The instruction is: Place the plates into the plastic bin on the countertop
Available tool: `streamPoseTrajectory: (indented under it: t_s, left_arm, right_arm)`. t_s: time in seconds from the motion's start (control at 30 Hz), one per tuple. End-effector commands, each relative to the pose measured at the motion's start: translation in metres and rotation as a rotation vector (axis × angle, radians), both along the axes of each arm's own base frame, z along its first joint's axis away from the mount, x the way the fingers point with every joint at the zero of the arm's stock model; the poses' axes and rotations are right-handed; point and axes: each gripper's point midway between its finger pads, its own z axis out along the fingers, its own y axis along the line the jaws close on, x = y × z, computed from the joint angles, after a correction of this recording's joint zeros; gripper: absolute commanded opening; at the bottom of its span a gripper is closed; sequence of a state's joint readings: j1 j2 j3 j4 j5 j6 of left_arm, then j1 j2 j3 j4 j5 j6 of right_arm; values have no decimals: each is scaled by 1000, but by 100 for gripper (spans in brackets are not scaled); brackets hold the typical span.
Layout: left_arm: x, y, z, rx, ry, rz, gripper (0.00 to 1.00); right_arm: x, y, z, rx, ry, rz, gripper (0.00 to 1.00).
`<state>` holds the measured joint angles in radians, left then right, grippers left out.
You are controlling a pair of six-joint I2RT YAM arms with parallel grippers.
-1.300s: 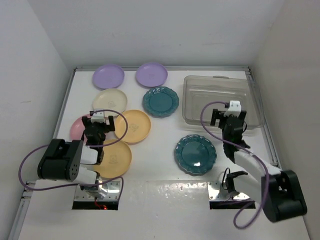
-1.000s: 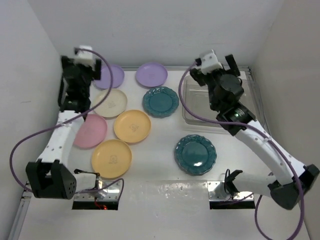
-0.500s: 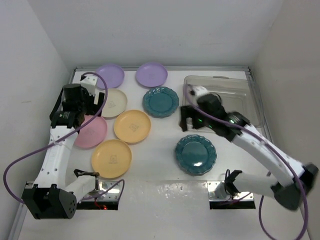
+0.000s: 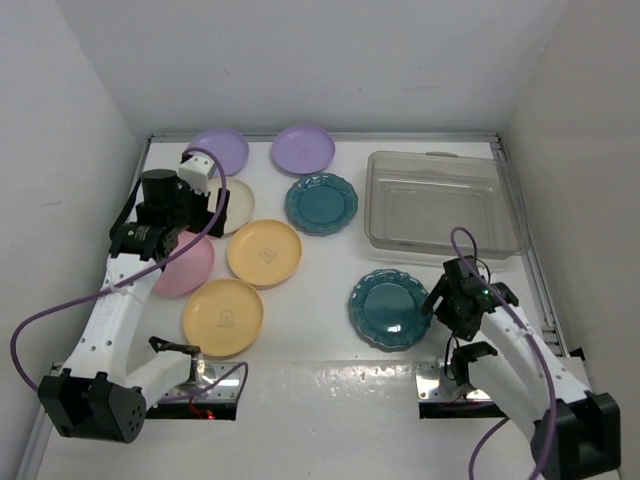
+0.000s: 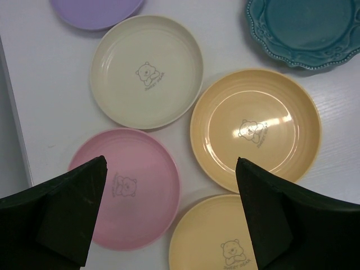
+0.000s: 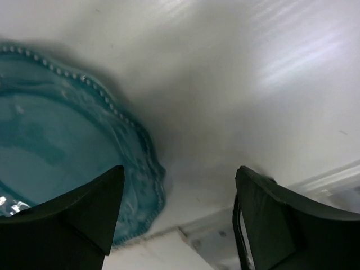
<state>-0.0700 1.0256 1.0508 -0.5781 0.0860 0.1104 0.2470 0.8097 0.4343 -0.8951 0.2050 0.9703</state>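
Observation:
Eight plates lie on the white countertop (image 4: pixel 320 350): two lavender (image 4: pixel 218 150) (image 4: pixel 304 148), cream (image 4: pixel 228 205), pink (image 4: pixel 185 268), two yellow-orange (image 4: pixel 264 252) (image 4: pixel 222 317), two dark teal (image 4: pixel 321 203) (image 4: pixel 390 308). The clear plastic bin (image 4: pixel 443 205) stands at the back right with nothing in it. My left gripper (image 4: pixel 160 225) hovers open and empty above the pink plate (image 5: pixel 126 188), with the cream (image 5: pixel 147 70) and yellow-orange (image 5: pixel 256 129) plates ahead of it. My right gripper (image 4: pixel 452 300) is open and empty, low at the near teal plate's (image 6: pixel 56 146) right rim.
White walls close the countertop on the left, back and right. The arms' metal base plates (image 4: pixel 450 385) sit at the near edge. Purple cables loop off both arms. The bin's near wall is just behind my right gripper.
My right arm has swung from beside the bin's left end down to the near teal plate's right rim. My left arm has risen over the pink and cream plates. No plate has moved.

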Motion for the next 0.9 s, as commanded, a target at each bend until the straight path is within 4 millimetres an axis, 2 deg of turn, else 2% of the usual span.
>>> streamPoseTrajectory:
  t_s: [0.0, 0.07, 0.2, 0.27, 0.37, 0.4, 0.43, 0.5, 0.53, 0.57, 0.63, 0.7, 0.8, 0.83, 0.87]
  left_arm:
    - [-2, -6, 15, -20, -57, -6, 97]
    - [-5, -9, 14, -21, -59, -15, 97]
    - [-8, -7, 20, -18, -79, -8, 97]
    - [-9, -7, 18, -17, -70, -8, 97]
    - [-11, -6, 21, -10, -81, -12, 97]
    - [-11, -6, 21, -10, -81, -12, 97]
    - [-10, -6, 26, -11, -91, -12, 97]
    - [-12, -4, 26, -7, -92, -4, 97]
    - [-12, -4, 26, -7, -92, -4, 97]
    - [-12, -4, 26, -7, -92, -4, 97]
    - [-12, -2, 26, -6, -92, 5, 97]
    - [-12, -2, 26, -6, -92, 5, 97]
    - [-12, -2, 30, -7, -101, 5, 97]
    - [-10, 1, 28, -6, -92, 16, 97]
    - [-9, 1, 32, -6, -101, 16, 97]
  right_arm:
    - [39, 27, -12, 200, -170, 37, 79]
    - [47, 32, -19, 259, -209, 45, 77]
    - [44, 43, -32, 315, -178, 128, 67]
    - [33, 45, -44, 326, -140, 129, 61]
    - [26, 53, -54, 383, -139, 127, 45]
    - [17, 56, -58, 402, -113, 128, 39]
    - [10, 57, -64, 414, -95, 129, 22]
    - [-2, 69, -66, 483, -83, 169, 6]
    - [1, 72, -64, 490, -122, 220, 0]
    - [-6, 77, -65, 516, -118, 254, 0]
    - [-9, 87, -60, 525, -148, 380, 0]
    - [-1, 101, -42, 547, -222, 495, 0]
    - [30, 122, 4, 568, -400, 588, 0]
    - [45, 131, 33, 580, -475, 608, 0]
    - [48, 135, 43, 592, -499, 620, 0]
